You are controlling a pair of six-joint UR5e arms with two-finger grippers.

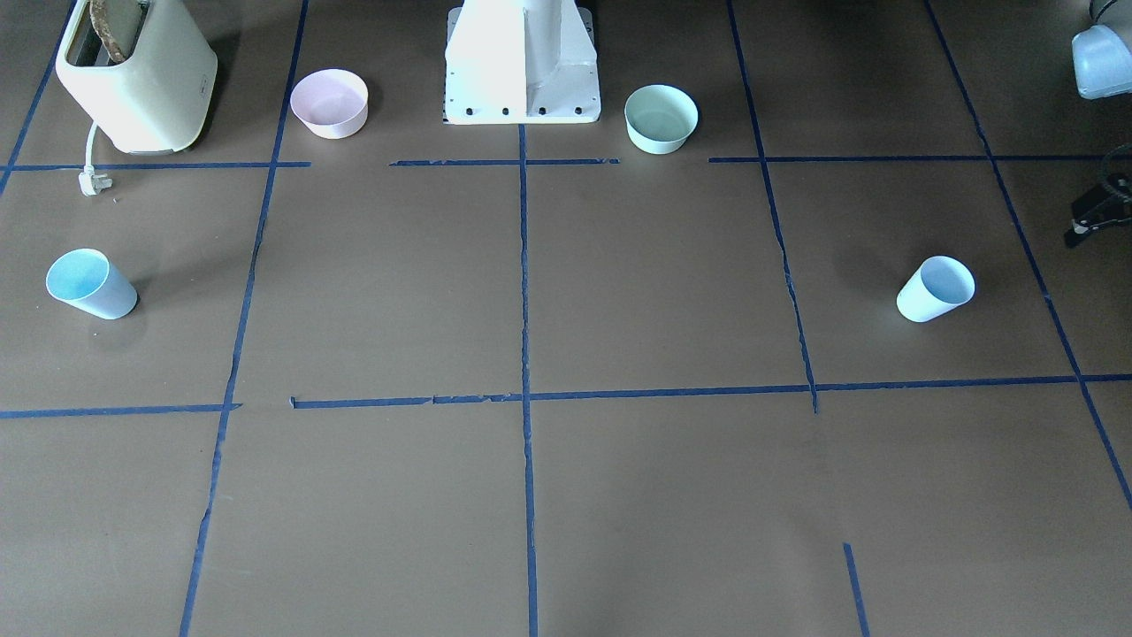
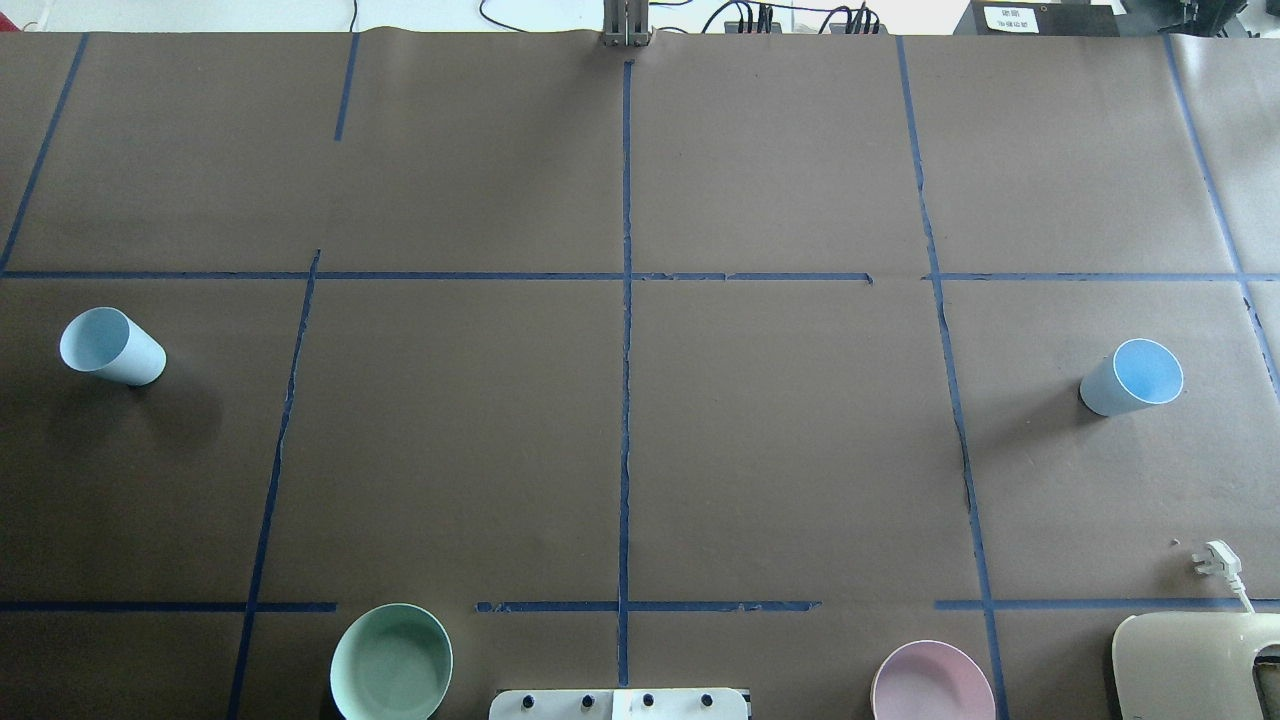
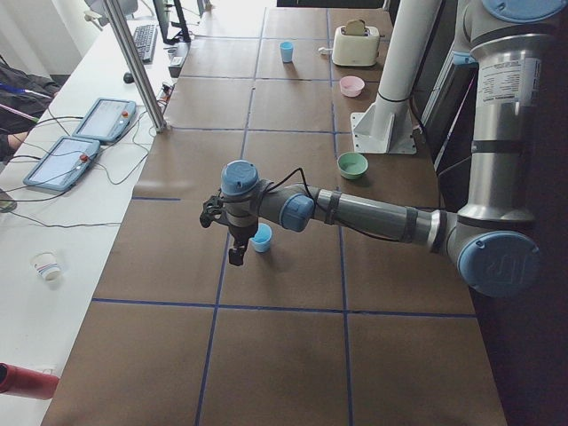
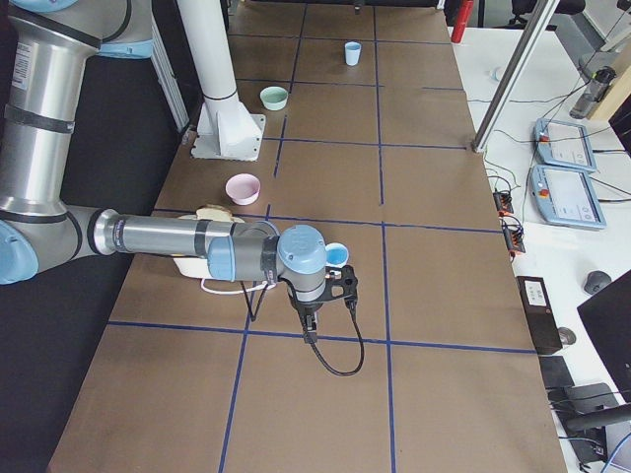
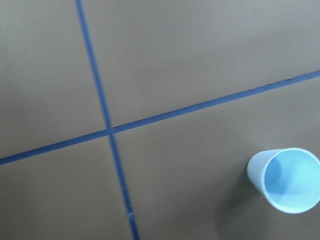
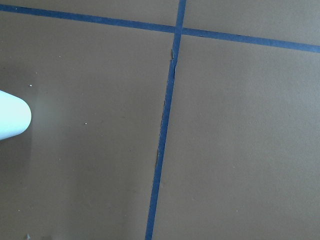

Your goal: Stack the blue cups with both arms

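The brown paper cover (image 2: pixel 450 450) looked matt and faintly creased, its blue tape lines (image 2: pixel 626 400) frayed in places. The blue cups (image 1: pixel 936 289), pink bowl (image 1: pixel 330 103) and mint-green bowl (image 1: pixel 661 118) seemed smooth, dull-sheened plastic. The white base block (image 1: pixel 522 71) shone like painted metal. The left arm (image 3: pixel 373 216) was satin grey metal with glossy caps.

- The table (image 2: pixel 780 450) is covered in brown paper, marked into large squares by blue tape lines (image 2: pixel 626 400).
- The left blue cup (image 2: pixel 110 346) stands upright near the robot's left end.
- The right blue cup (image 2: pixel 1133 377) stands upright near the opposite end, well apart from the first.
- A mint-green bowl (image 2: pixel 391 664) and a pink bowl (image 2: pixel 932 684) sit either side of the white base block (image 1: pixel 522 62).
- A cream toaster (image 1: pixel 137 75) stands beyond the pink bowl, its white plug (image 1: pixel 92 182) lying loose on the paper.
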